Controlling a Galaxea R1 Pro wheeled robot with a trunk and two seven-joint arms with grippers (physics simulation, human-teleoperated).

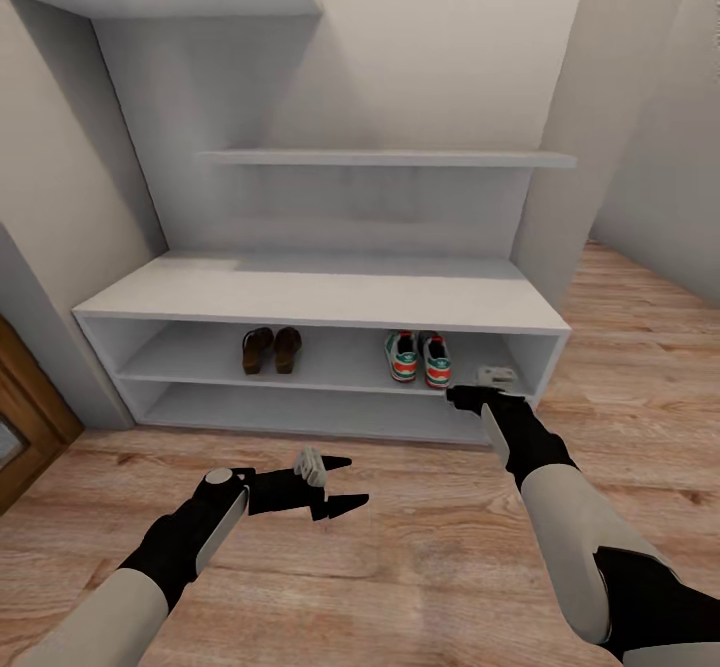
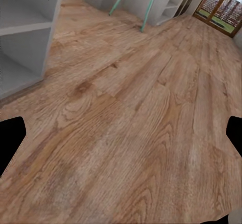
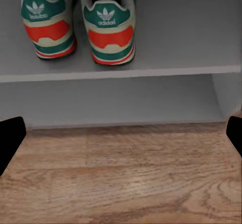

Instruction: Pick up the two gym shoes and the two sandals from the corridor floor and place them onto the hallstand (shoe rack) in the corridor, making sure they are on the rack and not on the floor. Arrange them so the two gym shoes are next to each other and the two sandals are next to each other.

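Hallstand (image 1: pixel 330 297) with both pairs already on its upper cubby shelf: the two sandals (image 1: pixel 271 349) side by side toward the left, the two gym shoes (image 1: pixel 418 358) side by side toward the right, heels facing outward; the corridor floor (image 1: pixel 420 547) in front carries no footwear. The right gripper (image 1: pixel 487 387) sits just off the shelf's front edge, right of the sneakers, jaws spread and holding nothing. The left gripper (image 1: pixel 335 482) hangs low over the planks, well apart from the rack, jaws likewise spread and empty. Judged risk: the right arm, so close to the shelf lip, could clip the edge or nudge the nearer sneaker (image 3: pixel 108 30) on any sideways sweep, separating the pair or tipping one off.
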